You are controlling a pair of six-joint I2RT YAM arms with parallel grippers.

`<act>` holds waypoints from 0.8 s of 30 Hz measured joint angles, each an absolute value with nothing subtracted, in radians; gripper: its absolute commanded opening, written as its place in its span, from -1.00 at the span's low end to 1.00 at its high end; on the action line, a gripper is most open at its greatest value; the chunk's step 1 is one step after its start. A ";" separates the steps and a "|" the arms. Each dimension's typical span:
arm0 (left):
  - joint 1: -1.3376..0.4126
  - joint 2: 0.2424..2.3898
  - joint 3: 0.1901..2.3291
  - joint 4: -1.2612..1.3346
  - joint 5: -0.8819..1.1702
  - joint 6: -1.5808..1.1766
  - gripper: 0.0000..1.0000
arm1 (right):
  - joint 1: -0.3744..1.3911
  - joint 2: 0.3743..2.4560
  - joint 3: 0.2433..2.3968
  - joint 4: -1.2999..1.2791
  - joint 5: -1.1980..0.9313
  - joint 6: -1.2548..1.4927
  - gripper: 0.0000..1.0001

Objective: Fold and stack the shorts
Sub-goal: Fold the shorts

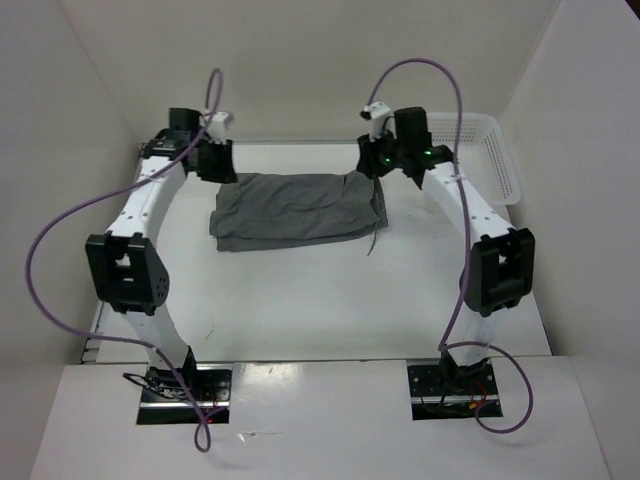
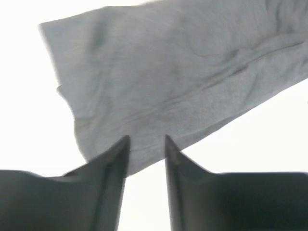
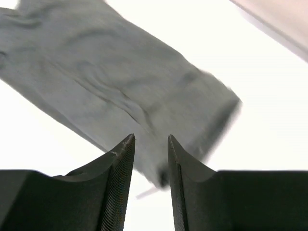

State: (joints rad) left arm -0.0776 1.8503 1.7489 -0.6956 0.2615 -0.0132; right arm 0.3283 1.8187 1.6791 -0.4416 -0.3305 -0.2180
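Note:
The grey shorts [image 1: 295, 208] lie folded into a flat rectangle in the middle of the table, with a thin dark drawstring [image 1: 372, 243] trailing off their right front corner. My left gripper [image 1: 218, 168] hangs over their far left corner. In the left wrist view the left gripper [image 2: 147, 143] is open above the edge of the shorts [image 2: 173, 82], with nothing between the fingers. My right gripper [image 1: 380, 162] is over the far right corner. In the right wrist view the right gripper [image 3: 150, 140] is open above the shorts [image 3: 120, 86], a clear gap between its fingers.
A white perforated basket [image 1: 490, 150] stands at the back right, just behind the right arm. White walls close the table in at the left, back and right. Purple cables loop above both arms.

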 measured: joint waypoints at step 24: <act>0.211 2.055 1.610 -0.691 0.451 -0.005 0.11 | 0.205 1.843 1.425 -0.461 -0.469 -0.256 0.15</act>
State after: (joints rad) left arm 0.2108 2.0548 1.6096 -0.6914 0.4511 -0.0048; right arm 0.2047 1.8431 1.4254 -0.4606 -0.4686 -0.2562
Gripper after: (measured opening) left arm 0.553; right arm 0.563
